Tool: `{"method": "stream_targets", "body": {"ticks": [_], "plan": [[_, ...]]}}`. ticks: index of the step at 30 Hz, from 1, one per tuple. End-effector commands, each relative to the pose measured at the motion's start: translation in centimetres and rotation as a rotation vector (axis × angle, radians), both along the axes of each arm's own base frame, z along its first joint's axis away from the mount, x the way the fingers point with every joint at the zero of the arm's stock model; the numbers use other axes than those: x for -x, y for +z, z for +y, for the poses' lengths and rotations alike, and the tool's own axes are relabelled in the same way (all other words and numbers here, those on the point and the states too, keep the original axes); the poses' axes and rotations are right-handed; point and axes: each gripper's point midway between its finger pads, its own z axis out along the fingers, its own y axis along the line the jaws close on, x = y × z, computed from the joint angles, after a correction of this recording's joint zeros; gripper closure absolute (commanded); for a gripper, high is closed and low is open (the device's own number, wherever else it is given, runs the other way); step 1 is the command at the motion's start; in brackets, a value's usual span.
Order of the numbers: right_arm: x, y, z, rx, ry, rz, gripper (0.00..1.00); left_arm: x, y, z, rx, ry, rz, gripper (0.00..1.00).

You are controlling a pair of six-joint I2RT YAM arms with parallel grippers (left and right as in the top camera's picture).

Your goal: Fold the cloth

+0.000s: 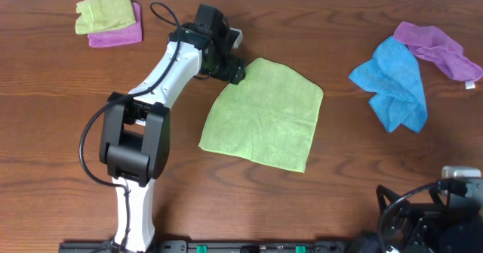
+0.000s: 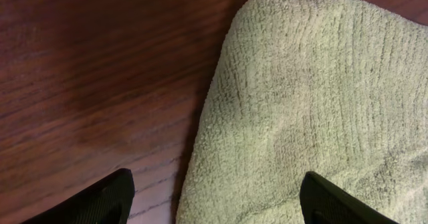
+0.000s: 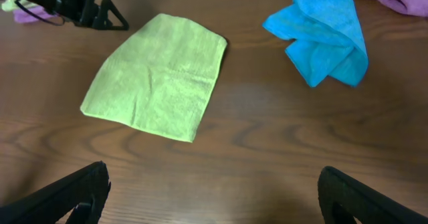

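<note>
The lime-green cloth (image 1: 264,113) lies flat on the table's middle, spread out unfolded in a rough rectangle. It also shows in the right wrist view (image 3: 157,77) and covers the right part of the left wrist view (image 2: 314,110). My left gripper (image 1: 235,75) is open and hovers at the cloth's far left corner, one finger over bare wood and one over the cloth (image 2: 214,200). My right gripper (image 3: 214,194) is open and empty, parked at the table's front right corner (image 1: 434,208), well away from the cloth.
A crumpled bright blue cloth (image 1: 392,83) lies at the right with a purple cloth (image 1: 438,47) behind it. At the far left a small folded lime-green cloth (image 1: 104,5) sits on a folded purple one (image 1: 117,34). The table is dark wood (image 1: 60,117).
</note>
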Motion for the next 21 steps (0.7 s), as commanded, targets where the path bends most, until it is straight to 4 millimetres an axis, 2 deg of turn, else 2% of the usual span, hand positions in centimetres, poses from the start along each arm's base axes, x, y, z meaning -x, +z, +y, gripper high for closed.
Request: {"method": "stream_targets", "body": {"ticks": [1,5,11,21], "plan": [[0.0,0.5,-0.2,-0.015,-0.007,-0.022,0.01,0.4,-1.7,-0.2,0.002,-0.021,0.029,0.2],[0.0,0.5,-0.1,-0.018,-0.001,-0.017,0.01,0.8,-2.5,-1.2,0.064,-0.045,0.059,0.22],[0.0,0.6,-0.1,-0.023,-0.001,-0.02,0.01,0.8,-3.7,-1.4,0.07,-0.045,0.078,0.23],[-0.2,0.8,0.1,-0.033,-0.002,-0.029,0.01,2.1,-5.1,-2.8,0.166,-0.068,0.168,0.23]]}}
